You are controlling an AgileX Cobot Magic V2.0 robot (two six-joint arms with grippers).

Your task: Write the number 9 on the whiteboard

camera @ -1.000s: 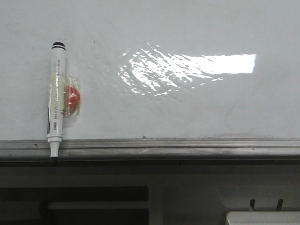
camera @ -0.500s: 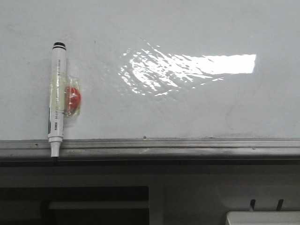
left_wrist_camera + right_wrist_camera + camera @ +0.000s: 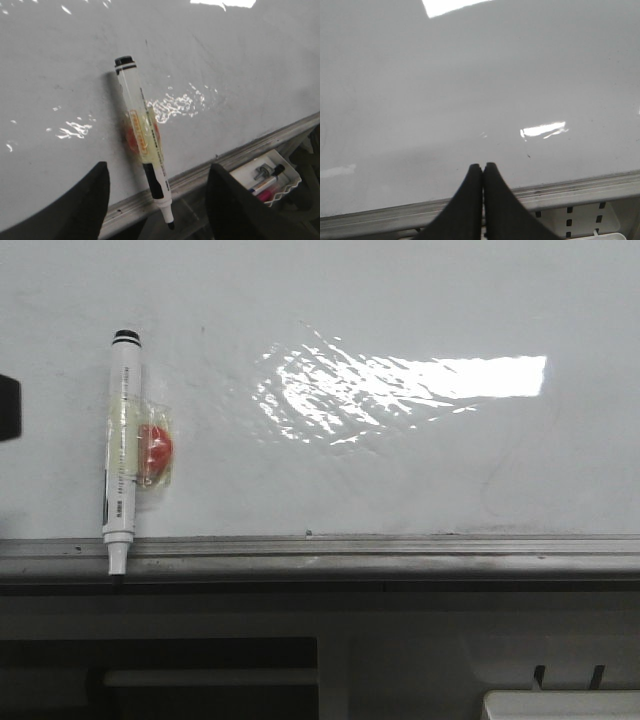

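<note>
The whiteboard (image 3: pixel 400 470) is glossy white with bright glare and a grey rail (image 3: pixel 400 552) along its lower edge. No black drawn line of a number 9 shows on it. A white marker pen (image 3: pixel 121 450) hangs upright on the board at the left, tip down over the rail, held by clear tape. In the left wrist view my left gripper (image 3: pixel 157 166) is open, its jaws either side of the pen's (image 3: pixel 142 135) lower end without touching it. My right gripper (image 3: pixel 483 166) is shut and empty, in front of the bare board (image 3: pixel 470 90) just above the rail.
A red round piece (image 3: pixel 155 448) sits under the tape beside the pen. A dark shape (image 3: pixel 8 408) shows at the left edge of the front view. A white tray (image 3: pixel 265 177) with markers lies below the rail. A white box (image 3: pixel 560 705) is at the lower right.
A dark shape has come into the front view at the left edge, level with the pen's upper half. The pen and board have not moved.
</note>
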